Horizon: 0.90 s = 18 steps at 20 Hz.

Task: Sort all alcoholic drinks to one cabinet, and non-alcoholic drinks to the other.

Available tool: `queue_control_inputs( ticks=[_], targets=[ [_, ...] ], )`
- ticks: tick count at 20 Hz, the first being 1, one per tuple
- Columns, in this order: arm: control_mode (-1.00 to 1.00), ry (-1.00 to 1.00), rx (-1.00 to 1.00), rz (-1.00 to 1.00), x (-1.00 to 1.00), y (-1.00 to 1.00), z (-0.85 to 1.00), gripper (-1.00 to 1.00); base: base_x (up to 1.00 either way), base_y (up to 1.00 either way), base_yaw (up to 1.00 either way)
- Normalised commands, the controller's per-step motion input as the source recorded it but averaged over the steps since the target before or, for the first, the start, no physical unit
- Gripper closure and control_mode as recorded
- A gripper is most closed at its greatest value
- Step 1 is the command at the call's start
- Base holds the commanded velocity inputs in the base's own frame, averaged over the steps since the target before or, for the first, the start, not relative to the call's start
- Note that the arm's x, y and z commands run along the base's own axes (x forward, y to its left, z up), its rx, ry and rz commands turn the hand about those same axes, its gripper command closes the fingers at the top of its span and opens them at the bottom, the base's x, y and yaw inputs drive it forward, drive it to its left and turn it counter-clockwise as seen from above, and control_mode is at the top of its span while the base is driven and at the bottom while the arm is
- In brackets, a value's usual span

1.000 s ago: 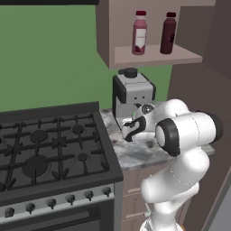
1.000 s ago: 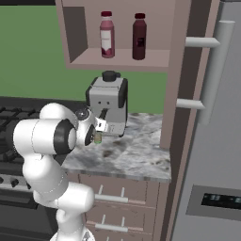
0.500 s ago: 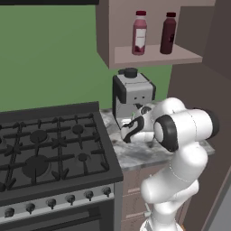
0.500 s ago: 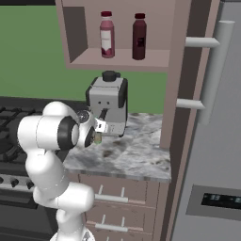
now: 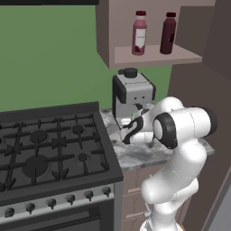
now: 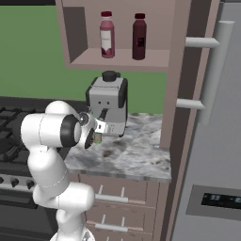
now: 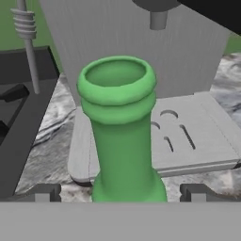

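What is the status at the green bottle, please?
Gripper open, tips either side of green bottle. Bottle upright, not gripped. Coffee machine close behind it.

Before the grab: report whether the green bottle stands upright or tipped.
Upright: in the hand view the green bottle rises straight, open mouth on top, before the coffee machine.

Green bottle (image 7: 123,136), grey coffee machine (image 7: 141,52), marbled grey counter (image 6: 136,155).
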Motion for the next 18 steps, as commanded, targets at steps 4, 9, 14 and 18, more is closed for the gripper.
queue_control_inputs(
  ticks=[4, 9, 14, 18],
  targets=[
    [-1.00, 0.00, 0.00, 0.00, 0.27, -0.03, -0.15, -1.00, 0.00, 0.00, 0.00],
    [-1.00, 0.00, 0.00, 0.00, 0.32, -0.02, -0.15, -1.00, 0.00, 0.00, 0.00],
    [-1.00, 0.00, 0.00, 0.00, 0.31, -0.01, -0.14, -1.00, 0.00, 0.00, 0.00],
    [-1.00, 0.01, 0.00, 0.00, 0.23, -0.01, -0.13, -1.00, 0.00, 0.00, 0.00]
  ],
)
